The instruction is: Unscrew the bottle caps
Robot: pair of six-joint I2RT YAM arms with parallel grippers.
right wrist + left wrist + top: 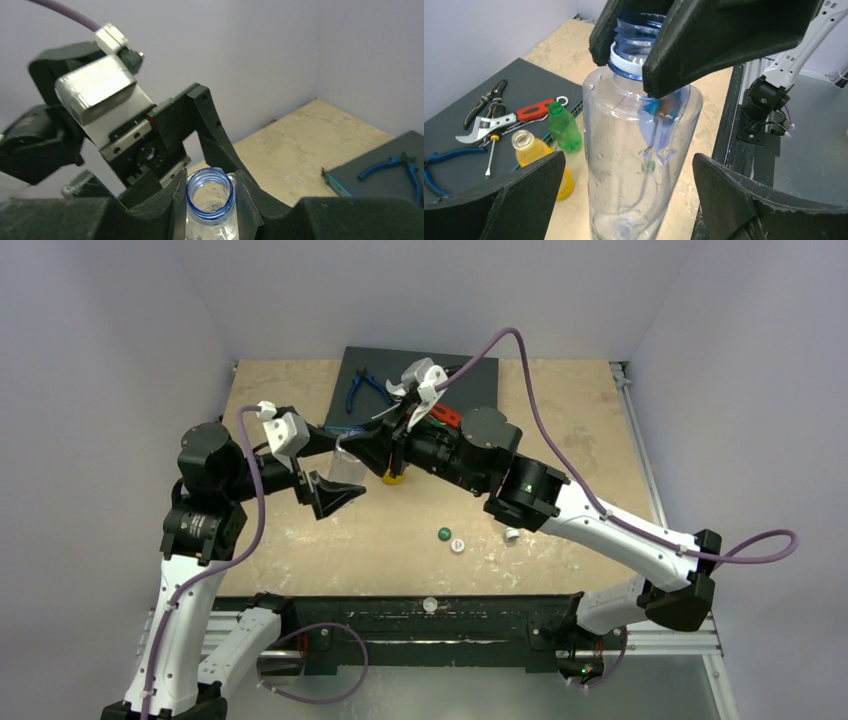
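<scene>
- My right gripper (629,65) is clamped on the uncapped neck of the large clear plastic bottle (639,150), at the top centre of the left wrist view.
- My left gripper (629,190) is wide apart — the bottle stands upright between its fingers.
</scene>
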